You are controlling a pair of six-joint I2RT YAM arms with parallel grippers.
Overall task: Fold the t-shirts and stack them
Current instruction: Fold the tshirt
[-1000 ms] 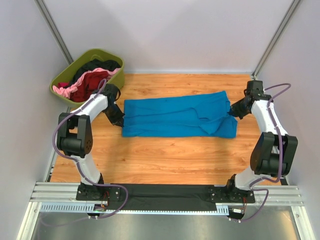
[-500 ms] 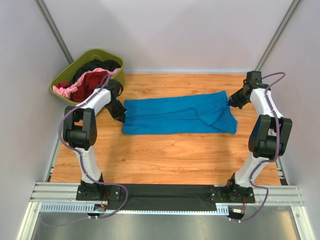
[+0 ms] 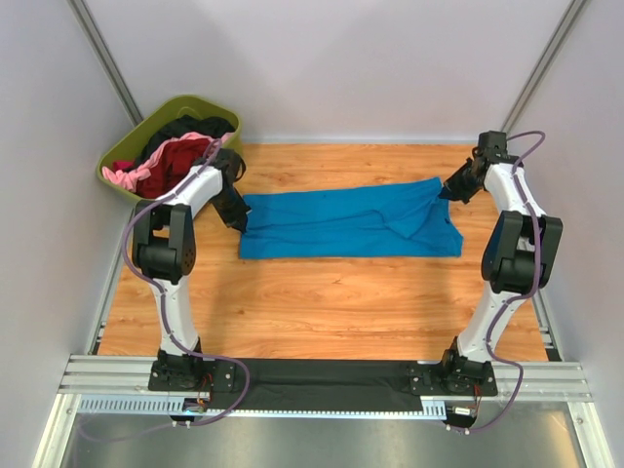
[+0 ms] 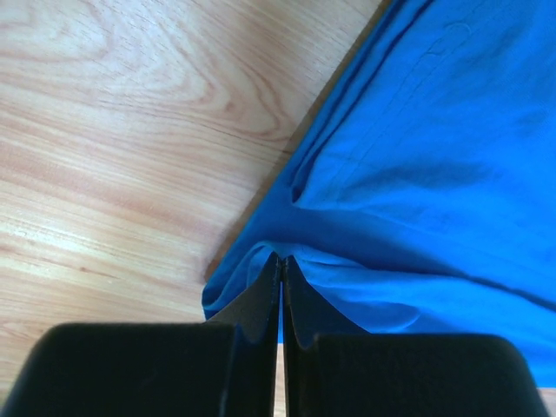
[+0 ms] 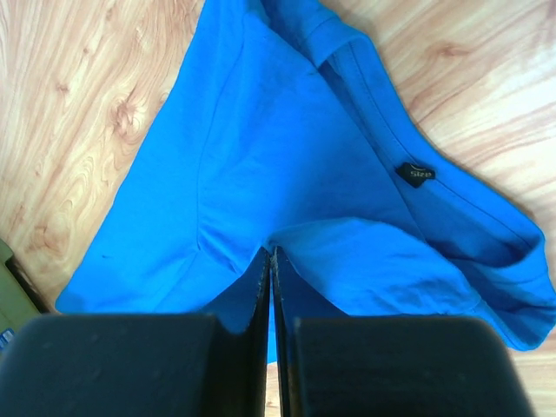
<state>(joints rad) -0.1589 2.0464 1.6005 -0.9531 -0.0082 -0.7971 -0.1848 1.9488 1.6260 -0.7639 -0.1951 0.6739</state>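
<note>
A bright blue t-shirt (image 3: 346, 222) lies folded lengthwise across the wooden table. My left gripper (image 3: 241, 216) is shut on the blue t-shirt's left edge; in the left wrist view (image 4: 281, 261) the cloth (image 4: 408, 174) bunches at the tips. My right gripper (image 3: 447, 191) is shut on the shirt's right end near the collar; in the right wrist view (image 5: 271, 254) the cloth (image 5: 287, 148) with its neck label rises into the tips. Dark red (image 3: 180, 159), pink (image 3: 136, 178) and black (image 3: 200, 125) shirts lie heaped in the tub.
The olive-green plastic tub (image 3: 122, 151) stands at the back left corner, close to my left arm. White walls close in the table on three sides. Bare wood (image 3: 322, 302) lies between the blue shirt and the arm bases.
Both grippers have moved toward the back of the table with the shirt's ends. The blue shirt has been drawn further back and now lies flatter and narrower.
</note>
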